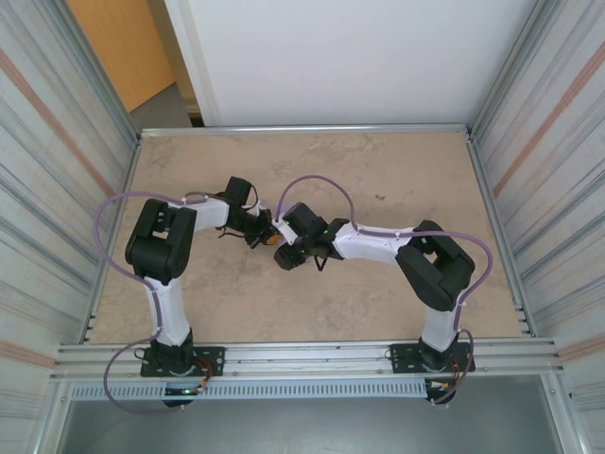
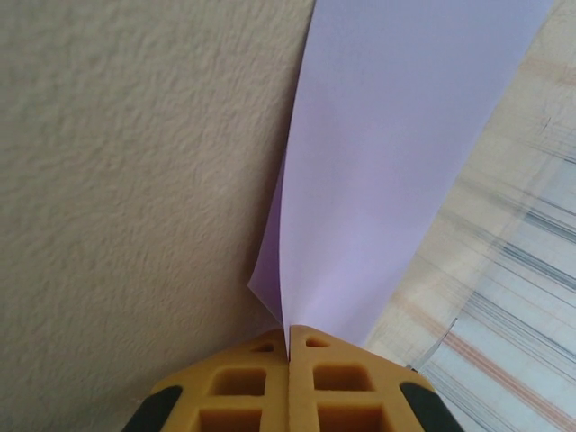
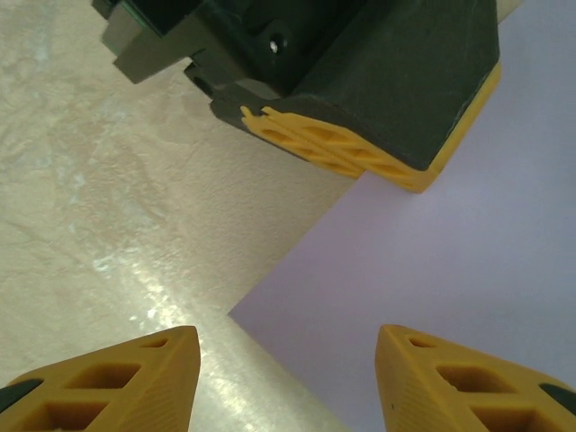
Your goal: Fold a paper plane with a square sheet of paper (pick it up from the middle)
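Slippage is the main worry: the left gripper has its yellow fingertips pressed together on one thin edge of the lilac paper. The paper stretches away from that pinch as a long, slightly bowed strip over the table, with what looks like a second layer behind its near edge (a fold, probably, though I cannot tell how crisp). The right gripper sits just beside it with its fingers apart and nothing between them, the paper lying ahead and to the right of the gap. From above, both tools meet over the middle of the tabletop. Because a single narrow pinch carries the whole paper, any tug from the right fingers as they close could pull it out of that grip or twist it, skewing the next crease. Closing on a bowed part could add a stray wrinkle, and the two heads are close enough that their fingers might knock together. If the paper dropped flat, picking it up again would likely be awkward.
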Motion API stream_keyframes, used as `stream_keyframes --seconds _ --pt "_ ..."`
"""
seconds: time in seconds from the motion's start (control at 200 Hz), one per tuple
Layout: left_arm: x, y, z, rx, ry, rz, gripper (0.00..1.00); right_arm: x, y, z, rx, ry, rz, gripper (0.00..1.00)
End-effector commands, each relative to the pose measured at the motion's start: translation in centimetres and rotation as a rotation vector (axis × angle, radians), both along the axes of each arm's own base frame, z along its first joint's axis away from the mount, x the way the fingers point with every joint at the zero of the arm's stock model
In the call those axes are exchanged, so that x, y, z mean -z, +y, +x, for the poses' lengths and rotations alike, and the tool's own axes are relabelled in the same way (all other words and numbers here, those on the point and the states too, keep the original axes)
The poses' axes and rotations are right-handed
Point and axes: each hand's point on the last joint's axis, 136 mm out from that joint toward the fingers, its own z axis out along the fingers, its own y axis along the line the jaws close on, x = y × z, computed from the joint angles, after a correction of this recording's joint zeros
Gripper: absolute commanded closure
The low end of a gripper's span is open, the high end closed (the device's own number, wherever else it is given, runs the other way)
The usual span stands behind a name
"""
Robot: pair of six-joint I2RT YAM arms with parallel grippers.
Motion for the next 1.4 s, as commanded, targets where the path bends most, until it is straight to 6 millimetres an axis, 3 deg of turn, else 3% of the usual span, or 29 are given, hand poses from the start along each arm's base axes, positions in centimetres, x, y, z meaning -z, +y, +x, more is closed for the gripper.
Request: stream_keyframes --seconds 0.0,0.306,0.486,0.732,0.882,1.153,1.273,1.393 --pt "-1.2 -0.2 0.0 -0.003 0.013 -0.030 0.98 1.0 -0.4 1.4 0.006 -0.082 -0.073 0.46" --pt "-1.2 -0.2 -0.1 -0.001 0.017 -0.032 0.97 0.3 -0.9 2.1 0.013 -0.137 -0.078 0.51" --pt "-1.2 -0.2 -0.1 -0.001 0.017 -0.030 0.97 -0.1 -0.9 2.0 0.006 -0.136 -0.058 0.58" --pt "-1.6 -0.2 -0.1 -0.004 0.008 -0.033 0.94 0.3 -0.6 1.4 -0.020 -0.086 -0.030 0.76" --pt "-2.2 0.3 0.0 -0.016 -0.004 -0.034 0.83 0.2 -0.7 1.3 -0.019 -0.019 0.026 0.94" --pt "-4.2 3.8 1.3 -0.113 -0.086 -0.032 0.69 -1.4 -0.7 -0.2 -0.051 0.158 0.213 0.95" --pt "-5.5 3.4 2.0 -0.113 -0.133 -0.058 0.69 -2.1 -0.3 -1.3 -0.082 0.228 0.275 0.95" --pt "-5.2 2.1 2.1 -0.080 -0.133 -0.062 0.69 -2.3 0.2 -2.4 -0.105 0.293 0.318 0.95"
